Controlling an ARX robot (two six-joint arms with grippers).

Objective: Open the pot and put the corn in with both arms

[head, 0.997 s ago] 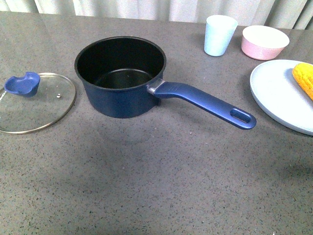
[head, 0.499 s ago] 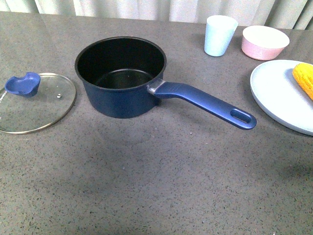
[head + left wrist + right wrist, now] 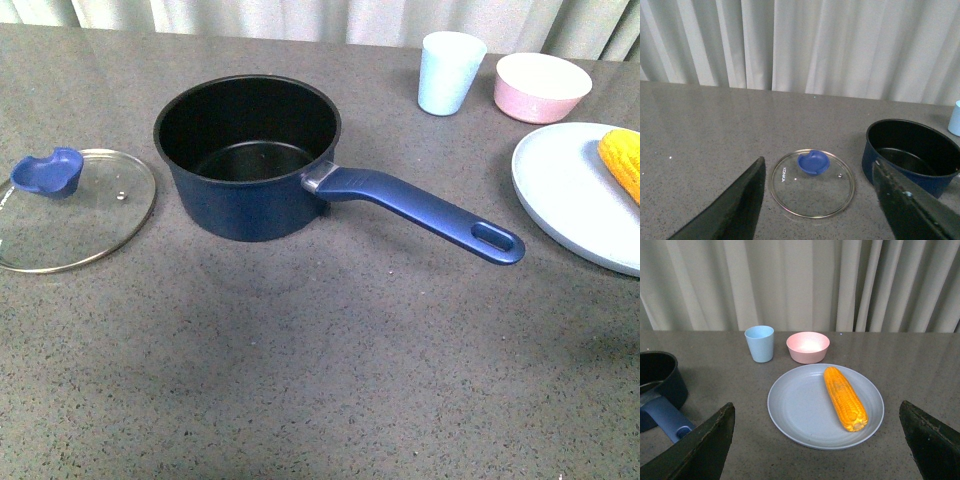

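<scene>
Two hands, both spread wide and empty: left hand point(image 3: 818, 162) over lid point(image 3: 75, 210), right hand point(image 3: 816, 405) over corn point(image 3: 622, 162). Pot point(image 3: 247, 160) stands open mid-table point(image 3: 320, 380) — lid at its 9 o'clock, apparently to clear the mouth; corn on plate point(image 3: 565, 200), 3 o'clock — unloaded.

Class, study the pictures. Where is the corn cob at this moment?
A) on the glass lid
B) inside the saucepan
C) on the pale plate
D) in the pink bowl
C: the corn lies on the plate, and the pot stands open with nothing inside.
</scene>
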